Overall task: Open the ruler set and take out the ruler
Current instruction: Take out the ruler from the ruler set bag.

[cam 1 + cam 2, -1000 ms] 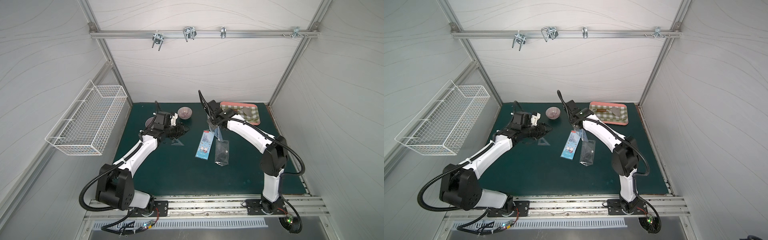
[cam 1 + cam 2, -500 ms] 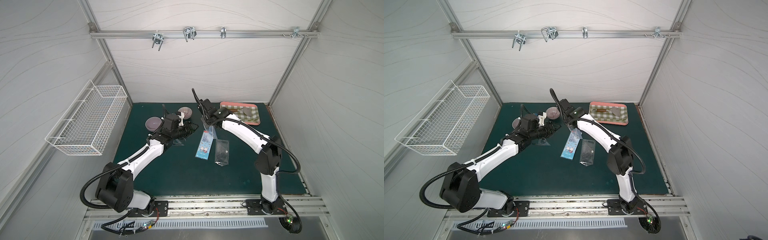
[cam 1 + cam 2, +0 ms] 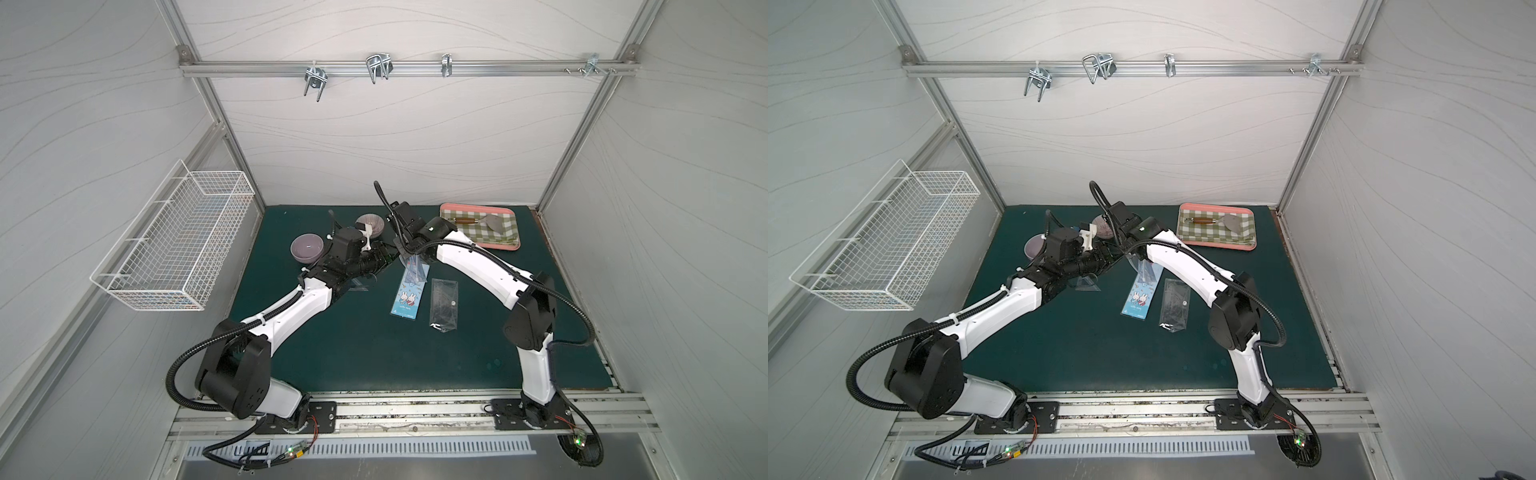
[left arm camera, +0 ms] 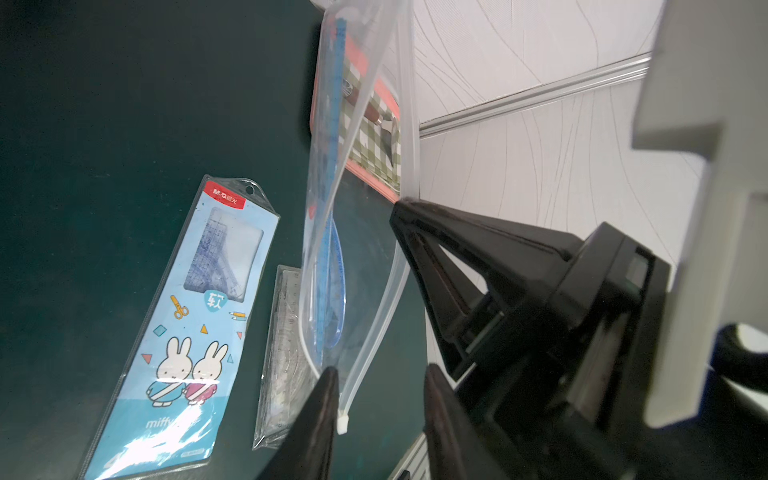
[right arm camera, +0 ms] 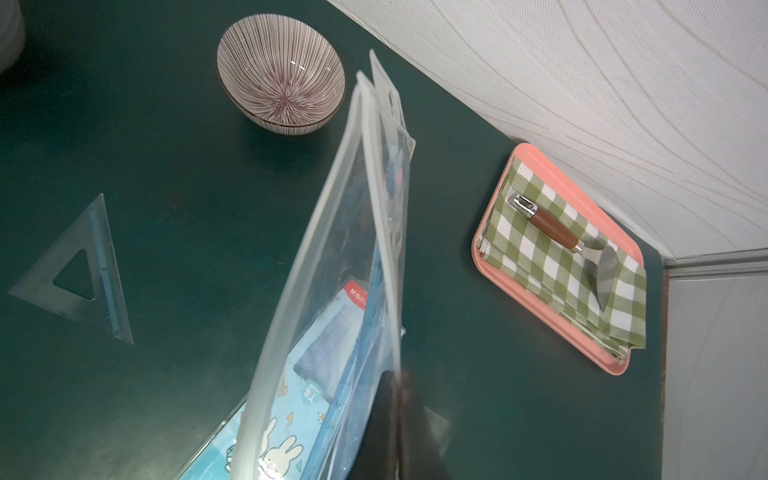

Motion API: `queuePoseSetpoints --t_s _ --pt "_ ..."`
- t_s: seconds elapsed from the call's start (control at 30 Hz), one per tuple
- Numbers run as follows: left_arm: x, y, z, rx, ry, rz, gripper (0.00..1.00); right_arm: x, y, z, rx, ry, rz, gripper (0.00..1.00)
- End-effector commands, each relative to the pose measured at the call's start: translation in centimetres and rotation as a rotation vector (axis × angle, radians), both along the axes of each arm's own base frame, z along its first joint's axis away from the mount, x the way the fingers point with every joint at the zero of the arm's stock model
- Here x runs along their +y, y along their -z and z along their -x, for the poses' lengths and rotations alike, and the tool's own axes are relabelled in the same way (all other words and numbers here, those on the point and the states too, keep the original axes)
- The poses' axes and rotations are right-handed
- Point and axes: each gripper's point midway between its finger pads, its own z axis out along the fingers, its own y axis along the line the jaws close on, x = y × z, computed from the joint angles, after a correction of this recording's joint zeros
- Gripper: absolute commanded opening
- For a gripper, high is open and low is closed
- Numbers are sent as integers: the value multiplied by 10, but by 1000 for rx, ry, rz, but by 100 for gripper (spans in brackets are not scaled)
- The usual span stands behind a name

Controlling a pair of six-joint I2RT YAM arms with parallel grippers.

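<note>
The ruler set, a clear zip pouch, hangs above the green mat. My right gripper is shut on one side of its mouth. A blue ruler shows inside the pouch, beside a blue protractor. My left gripper is open at the pouch's lower corner. The end of the zip strip lies between its jaws, close to one finger. The pouch's mouth gapes slightly.
A Miffy ruler pack and a clear pack lie under the pouch. A clear set square lies left. Behind are a striped bowl, a purple bowl and a pink tray.
My left arm has swung right, from over the set square to the pouch, and its jaws have narrowed a little. The right gripper has carried the pouch slightly left.
</note>
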Motion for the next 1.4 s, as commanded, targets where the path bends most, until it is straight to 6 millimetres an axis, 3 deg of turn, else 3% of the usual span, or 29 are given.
queuePoseSetpoints --t_s 0.0,0.3,0.67,0.8,0.97,1.37 --pt "-10 -15 -1 -34 15 65 35 12 -5 8 42 -20 -76 0" --pt "-16 -7 -1 0 30 85 33 27 -8 17 122 -60 -206 0" --pt "-18 15 4 43 26 77 31 26 -19 18 153 -58 -328 0" --pt "-17 23 8 55 19 73 29 22 -20 16 152 -44 -341 0" --pt "-12 16 9 26 8 54 29 17 -21 15 139 -34 -339 0" --pt "-19 27 0 55 16 57 29 16 -28 17 105 -37 -328 0"
